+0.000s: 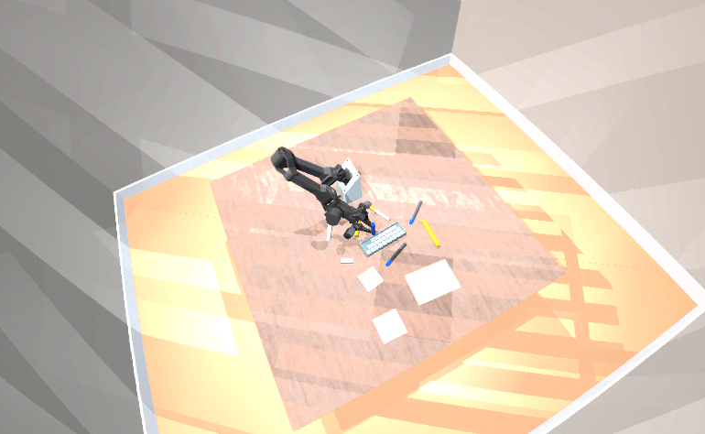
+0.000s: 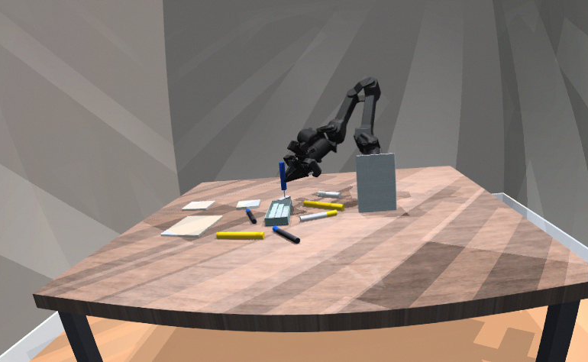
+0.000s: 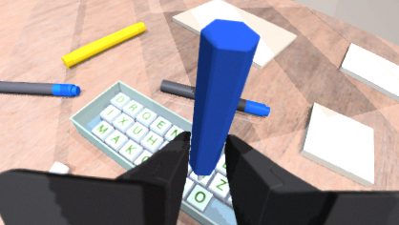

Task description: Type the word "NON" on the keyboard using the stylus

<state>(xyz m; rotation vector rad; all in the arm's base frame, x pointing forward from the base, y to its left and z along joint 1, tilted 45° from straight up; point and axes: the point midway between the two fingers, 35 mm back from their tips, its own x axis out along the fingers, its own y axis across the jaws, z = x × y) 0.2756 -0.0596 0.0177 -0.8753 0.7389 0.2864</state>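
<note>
My gripper (image 1: 372, 232) (image 2: 284, 180) (image 3: 207, 140) is shut on the blue stylus (image 1: 373, 228) (image 2: 282, 175) (image 3: 224, 76), which stands close to upright with its thin tip down. The tip is over the far end of the pale blue-green keyboard (image 1: 383, 239) (image 2: 277, 221) (image 3: 138, 131). In the wrist view the tip is over a key just above the O key (image 3: 199, 197) and left of the Z key (image 3: 220, 184); whether it touches is unclear. The N key (image 3: 176, 133) shows partly, left of the stylus. The fingers and stylus hide several keys.
Two dark markers (image 1: 417, 211) (image 1: 396, 253) and a yellow marker (image 1: 430, 233) (image 2: 240, 234) (image 3: 105, 44) lie beside the keyboard. A white pen with a yellow end (image 2: 318, 215) and another yellow one (image 2: 323, 205) lie nearby. White pads (image 1: 432, 281) (image 1: 370, 279) (image 1: 389, 325) lie beyond. A grey panel (image 2: 376, 182) stands by the arm's base.
</note>
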